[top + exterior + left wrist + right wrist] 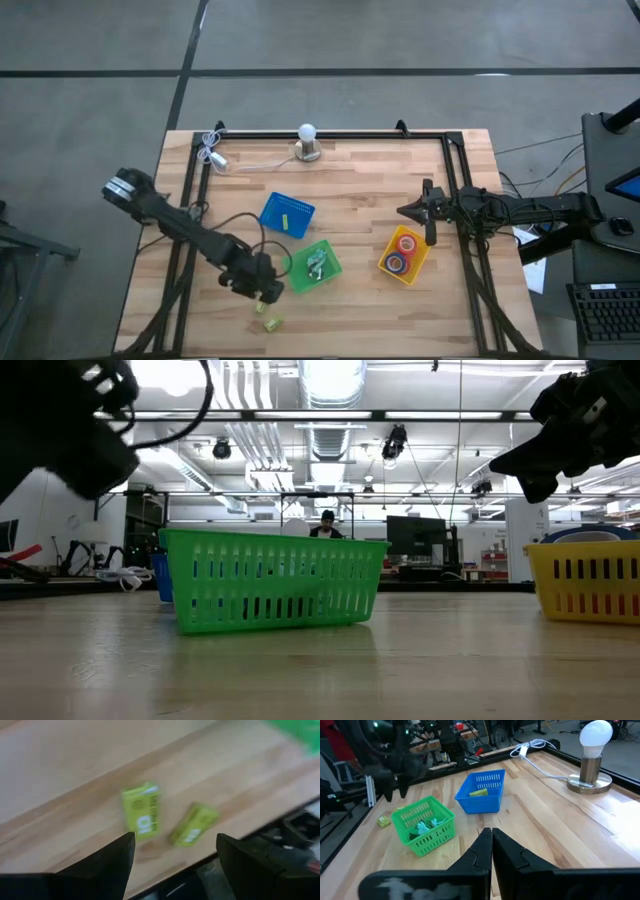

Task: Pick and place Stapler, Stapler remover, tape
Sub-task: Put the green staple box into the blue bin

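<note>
From above, the wooden counter [350,300] fills the middle of the frame. The left pincer [268,291] hangs low at lower centre-left, just above two small lime-green boxes [270,322] lying near the counter's front edge. These look like the next things to be picked up. Right of it stands the green bin [316,266] holding pale teal pieces, perhaps staple removers. Above that is the blue bin [287,215] with one lime item inside. The yellow bin [404,254] at centre-right holds the tape [406,243], a red roll and a blue one, so the tape appears sorted. The right pincer [420,211] waits just above the yellow bin. A lamp with a white bulb [308,142] stands at the upper middle.

At counter level, the green bin [272,581] sits centre, the yellow bin [585,580] at the right edge, with dark arm parts in both upper corners. A person shows far behind.

In the left wrist view, the two dark fingers [107,862] stand wide apart with nothing between them, and the two boxes [142,810] lie beyond the gap, evidently lined up for a grasp.

In the right wrist view, that arm's fingers [480,852] are pressed together at bottom centre, holding nothing. The green bin [424,825], blue bin [482,792] and lamp [592,750] lie beyond, the left arm at upper left.
</note>
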Tool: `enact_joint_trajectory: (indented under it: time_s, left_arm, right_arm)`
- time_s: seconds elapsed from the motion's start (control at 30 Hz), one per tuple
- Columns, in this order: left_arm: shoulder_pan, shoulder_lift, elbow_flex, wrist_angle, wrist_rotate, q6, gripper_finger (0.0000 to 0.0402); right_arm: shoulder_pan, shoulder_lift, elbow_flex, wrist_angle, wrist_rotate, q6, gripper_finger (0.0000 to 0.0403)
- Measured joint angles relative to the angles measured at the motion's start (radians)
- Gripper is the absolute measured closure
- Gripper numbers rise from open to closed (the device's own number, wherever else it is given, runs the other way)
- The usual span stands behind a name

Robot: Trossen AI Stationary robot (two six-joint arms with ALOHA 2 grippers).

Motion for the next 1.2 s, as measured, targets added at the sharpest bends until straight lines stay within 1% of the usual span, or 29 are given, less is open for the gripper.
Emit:
enact_joint_trajectory:
  time_s: [0.13,0.2,0.3,0.43,0.67,0.83,1.0,1.2]
  left_arm:
    - [0.000,0.066,0.000,-0.023,0.073,-0.001,0.0120]
    - [0.000,0.094,0.000,-0.007,0.087,-0.002,0.0120]
    - [0.000,0.125,0.000,0.024,0.087,-0.003,0.0119]
    - [0.000,0.160,0.000,0.024,0.089,-0.021,0.0121]
    - [0.000,0.173,0.003,0.022,0.095,-0.028,0.0121]
    - [0.000,0.174,0.004,-0.004,0.091,0.000,0.0125]
    - [-0.002,0.175,0.004,-0.042,0.080,0.021,0.0160]
    - [-0.004,0.175,0.003,-0.064,0.041,0.058,0.0229]
  right_arm:
    - [0.000,0.000,0.000,0.000,0.000,0.000,0.0394]
    - [0.000,0.000,0.000,0.000,0.000,0.000,0.0394]
    - [0.000,0.000,0.000,0.000,0.000,0.000,0.0394]
    - [0.000,0.000,0.000,0.000,0.000,0.000,0.0394]
    - [0.000,0.000,0.000,0.000,0.000,0.000,0.0394]
    - [0.000,0.000,0.000,0.000,0.000,0.000,0.0394]
    - [0.000,0.000,0.000,0.000,0.000,0.000,0.0394]
    - [0.000,0.000,0.000,0.000,0.000,0.000,0.0394]
